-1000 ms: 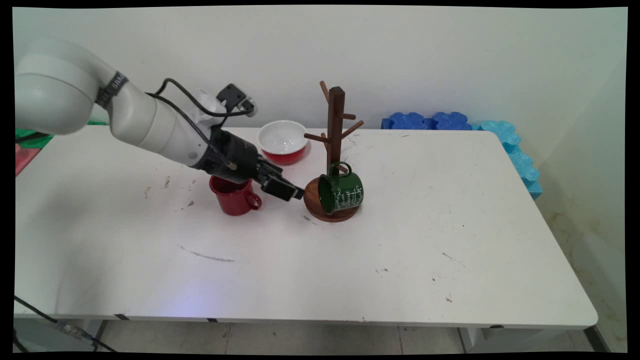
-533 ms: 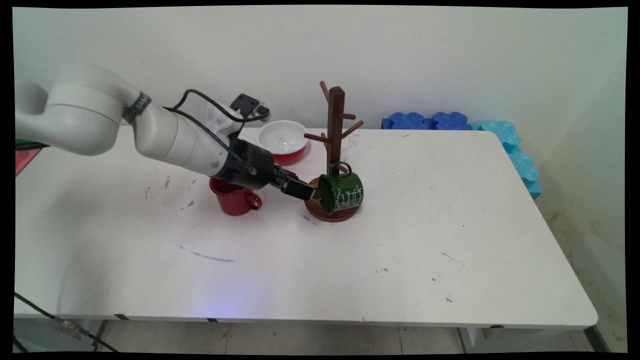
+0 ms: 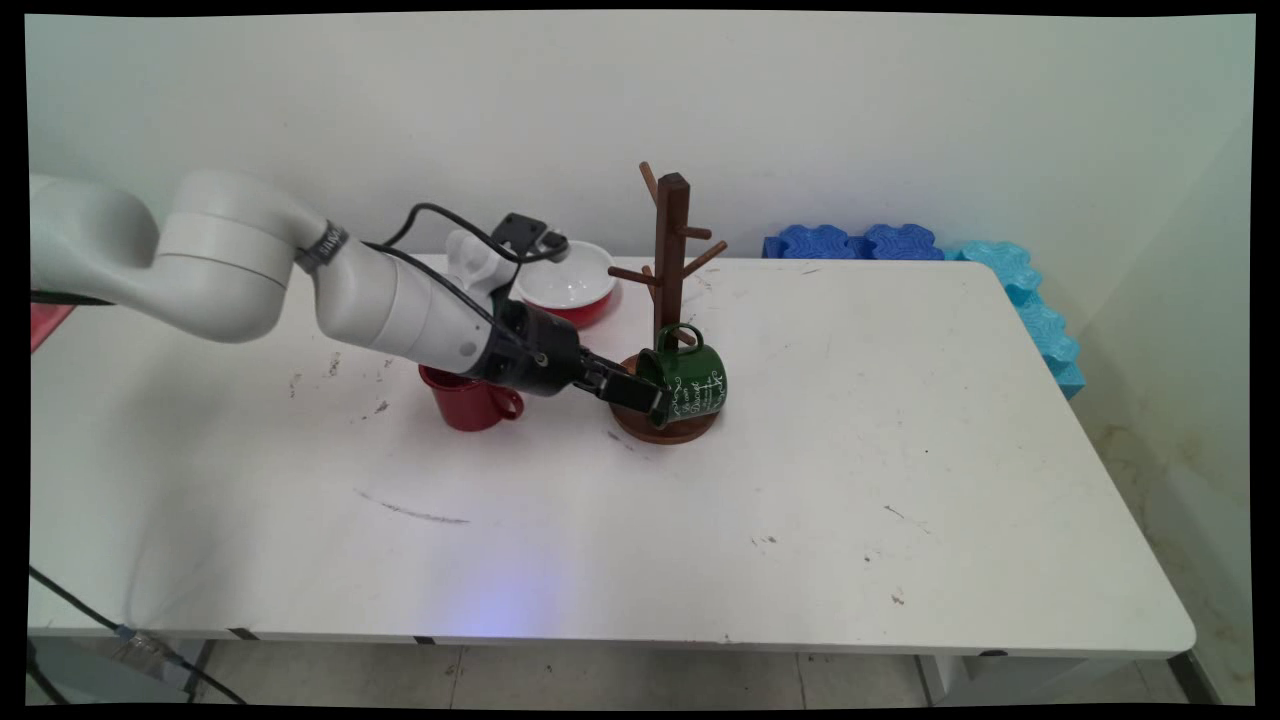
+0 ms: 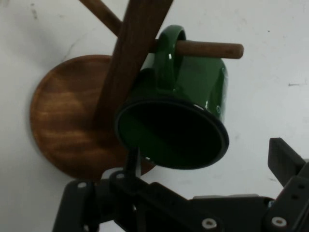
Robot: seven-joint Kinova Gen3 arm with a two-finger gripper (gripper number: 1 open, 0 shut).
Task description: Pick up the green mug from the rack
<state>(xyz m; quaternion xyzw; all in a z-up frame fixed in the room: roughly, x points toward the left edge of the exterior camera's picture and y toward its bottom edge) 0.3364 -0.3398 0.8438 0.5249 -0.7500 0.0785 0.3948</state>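
A green enamel mug (image 3: 692, 383) hangs by its handle on a low peg of the wooden mug tree (image 3: 671, 250), its mouth turned toward the arm. My gripper (image 3: 648, 397) is open and sits right at that mouth, low over the tree's round base (image 3: 680, 430). In the hand view the mug (image 4: 193, 92) fills the middle, its dark opening facing me. One thin finger (image 4: 133, 162) stands at the left edge of the rim, and the other finger (image 4: 284, 157) stands clear to the right. My gripper (image 4: 207, 152) holds nothing.
A red mug (image 3: 470, 405) stands upright just left of the tree, partly under my forearm. A red bowl with a white inside (image 3: 570, 285) sits behind it. Blue foam mats (image 3: 1000, 280) line the table's far right edge.
My arm has reached rightward over the red mug. The gripper went from beside the tree's base to the green mug's mouth. The mug still hangs on its peg.
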